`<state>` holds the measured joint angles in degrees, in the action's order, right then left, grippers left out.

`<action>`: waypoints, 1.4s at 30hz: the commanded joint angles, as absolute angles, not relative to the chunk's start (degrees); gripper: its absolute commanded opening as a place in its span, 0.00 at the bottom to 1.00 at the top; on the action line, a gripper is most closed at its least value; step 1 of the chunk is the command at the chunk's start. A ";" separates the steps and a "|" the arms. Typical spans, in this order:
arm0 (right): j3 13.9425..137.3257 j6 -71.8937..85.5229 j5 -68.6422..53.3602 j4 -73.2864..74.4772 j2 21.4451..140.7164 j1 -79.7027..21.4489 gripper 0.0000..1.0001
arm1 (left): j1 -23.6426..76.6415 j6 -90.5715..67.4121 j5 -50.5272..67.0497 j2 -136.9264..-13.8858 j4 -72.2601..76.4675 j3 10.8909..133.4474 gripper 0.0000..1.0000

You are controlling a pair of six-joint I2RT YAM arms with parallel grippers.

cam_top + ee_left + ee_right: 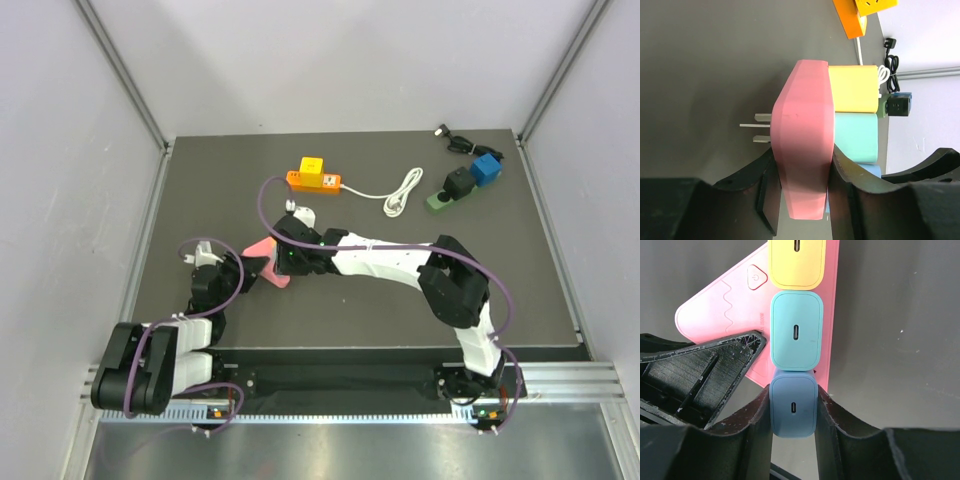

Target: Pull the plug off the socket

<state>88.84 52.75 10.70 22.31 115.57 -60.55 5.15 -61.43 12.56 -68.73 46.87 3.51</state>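
A pink multi-socket adapter (804, 150) with metal prongs carries three charger plugs in a row: yellow (796, 262), teal (796, 330) and blue (793, 409). My left gripper (805, 185) is shut on the pink adapter's narrow end. My right gripper (793, 412) is shut on the blue plug, its fingers (760, 415) pressing both sides; the blue plug still sits against the adapter. In the top view the pink adapter (266, 262) lies between the two gripper heads near the table's front left.
An orange power strip (314, 177) with a yellow cube and a white coiled cable (402, 191) lies at the back middle. A green socket with a black plug (450, 190), a blue cube (488, 168) and a black cord (456, 140) sit at the back right.
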 commanded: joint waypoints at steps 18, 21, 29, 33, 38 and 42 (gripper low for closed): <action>79.63 52.03 11.60 19.60 101.78 -55.99 0.00 | 3.52 -57.39 1.93 -68.99 43.95 -2.81 0.00; 79.02 50.46 12.30 19.95 101.16 -55.90 0.00 | 3.52 -57.13 2.11 -68.99 43.42 -2.46 0.00; 68.22 45.36 8.20 16.19 94.93 -52.48 0.00 | 3.52 -56.60 2.55 -69.08 42.45 -2.02 0.00; 58.20 41.60 -7.30 6.79 90.27 -46.43 0.00 | 3.52 -56.51 2.64 -68.99 42.28 -1.85 0.00; 52.04 30.00 -23.87 8.61 87.02 -45.09 0.00 | 3.52 -56.25 2.81 -69.08 41.92 -1.50 0.00; 46.68 26.55 -36.07 7.64 82.71 -45.09 0.03 | 3.52 -56.34 2.64 -69.17 41.75 -1.49 0.00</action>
<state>48.31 33.06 -20.60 11.31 87.46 -44.73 3.84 -58.33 4.60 -68.75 46.00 3.11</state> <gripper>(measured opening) 0.325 0.407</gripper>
